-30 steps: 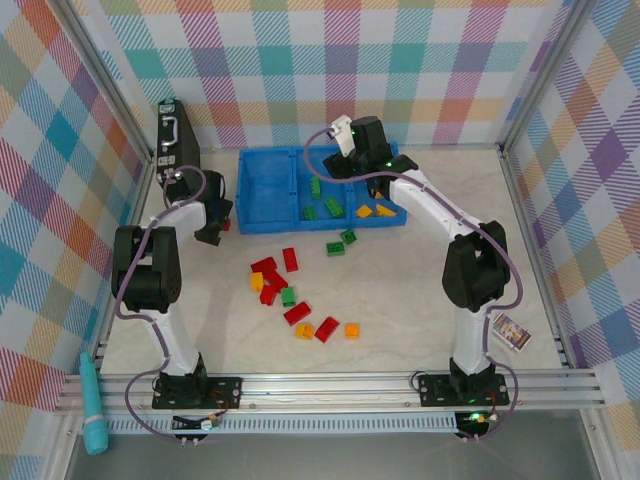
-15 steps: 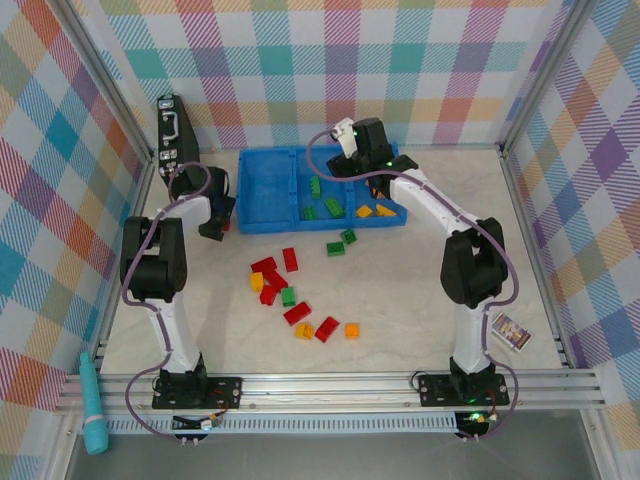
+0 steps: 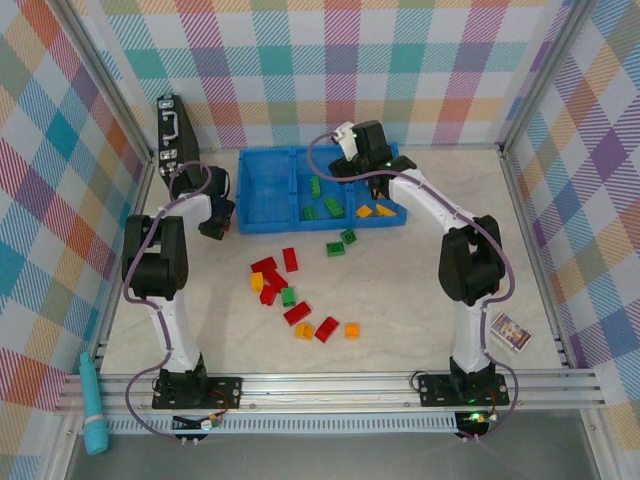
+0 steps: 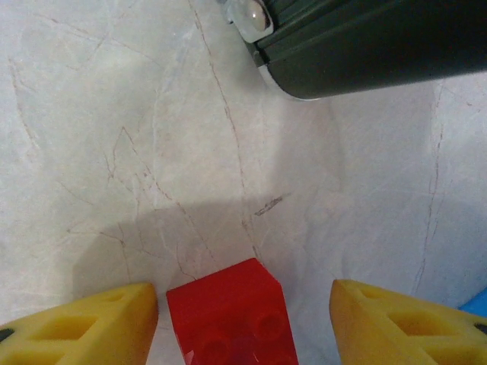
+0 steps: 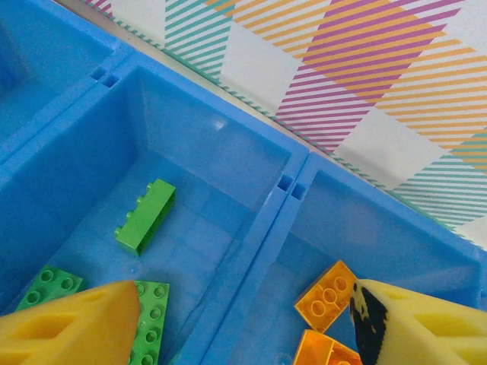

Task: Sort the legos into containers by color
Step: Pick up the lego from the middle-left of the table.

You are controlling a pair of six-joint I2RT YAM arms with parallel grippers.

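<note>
- Left hand: its yellow, wedge-shaped fingers are spread to either side of a red lego. A narrow gap shows on each side, so nothing is pinched.
- Red lego: a glossy, square-edged block lying studs up on the pale, veined surface, just left of the containers. Its far end points toward the black case, which is dark and ribbed with a metal corner fitting. The near end is cut off by the frame edge, so the long axis cannot be told.
- Right hand: spread with nothing between the fingers, above the containers. These are smooth blue plastic bins joined at slotted dividers.
- Middle bin: a long green lego with a single row of studs facing sideways. Its long axis runs diagonally toward the back wall, and flat green plates lie near it.
- Right bin: orange legos, studs up.
- Loose legos: red, green and yellow-orange, scattered at mixed angles on the surface in front of the containers.
</note>
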